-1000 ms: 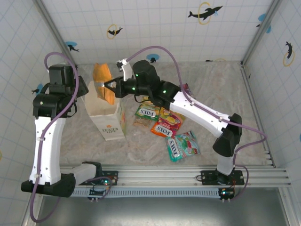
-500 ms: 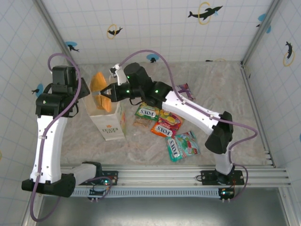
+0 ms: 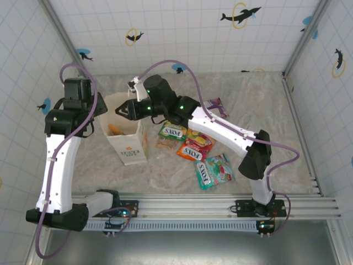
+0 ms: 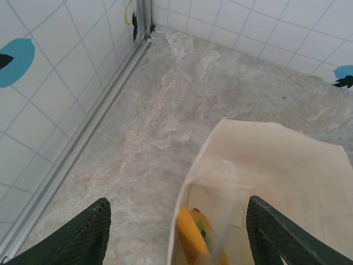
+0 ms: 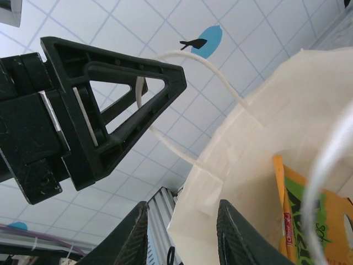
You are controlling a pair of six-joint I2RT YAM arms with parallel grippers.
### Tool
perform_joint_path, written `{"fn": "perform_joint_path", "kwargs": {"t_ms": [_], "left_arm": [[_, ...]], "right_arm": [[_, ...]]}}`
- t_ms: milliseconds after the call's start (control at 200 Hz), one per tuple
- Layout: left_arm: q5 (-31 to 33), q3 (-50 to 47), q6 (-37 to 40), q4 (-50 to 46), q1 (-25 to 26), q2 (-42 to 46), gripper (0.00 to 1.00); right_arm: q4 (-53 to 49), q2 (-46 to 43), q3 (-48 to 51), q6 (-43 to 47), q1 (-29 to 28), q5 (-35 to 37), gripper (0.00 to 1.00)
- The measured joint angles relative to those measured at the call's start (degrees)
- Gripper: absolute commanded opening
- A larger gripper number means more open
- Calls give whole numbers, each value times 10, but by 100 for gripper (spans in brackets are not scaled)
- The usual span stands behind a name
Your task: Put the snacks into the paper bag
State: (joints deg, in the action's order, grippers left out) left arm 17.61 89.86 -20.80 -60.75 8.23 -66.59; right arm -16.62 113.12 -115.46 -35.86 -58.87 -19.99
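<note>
The tall cream paper bag [image 3: 128,144] stands upright at the left of the table with its mouth up. An orange-green snack packet [image 3: 113,130] lies inside it, also seen in the left wrist view [image 4: 193,243] and the right wrist view [image 5: 311,221]. My right gripper [image 3: 122,110] hovers over the bag's mouth, open [image 5: 182,237] and holding nothing. My left gripper [image 3: 97,108] is open [image 4: 179,237], its fingers either side of the bag's left rim [image 4: 190,182]. Green [image 3: 172,132], red [image 3: 190,150] and teal [image 3: 203,174] FOX'S packets lie on the table to the bag's right.
More packets lie beside them: a yellow one [image 3: 202,138], a small clear one [image 3: 164,143], a teal-red one [image 3: 223,168] and a purple one [image 3: 218,104] behind the right arm. Tiled walls close off the left, back and right. A white loop handle [image 5: 165,138] arches over the bag.
My right gripper carried the orange-green packet left over the bag, then opened; the packet has dropped inside. The left arm barely moved.
</note>
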Motion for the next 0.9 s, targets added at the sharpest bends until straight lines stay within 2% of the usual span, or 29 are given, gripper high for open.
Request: {"fn": "perform_joint_path", "kwargs": {"t_ms": [205, 530, 776, 901], "left_arm": [[-37, -4, 1, 20, 0, 9, 70], [-139, -35, 23, 57, 0, 68, 70], [-182, -76, 31, 66, 0, 95, 70], [-196, -86, 31, 71, 0, 99, 70]], "right_arm": [[2, -30, 24, 47, -1, 24, 39], [45, -248, 268, 110, 13, 77, 44], [-12, -351, 433, 112, 83, 129, 47], [-57, -405, 534, 108, 161, 108, 48]]}}
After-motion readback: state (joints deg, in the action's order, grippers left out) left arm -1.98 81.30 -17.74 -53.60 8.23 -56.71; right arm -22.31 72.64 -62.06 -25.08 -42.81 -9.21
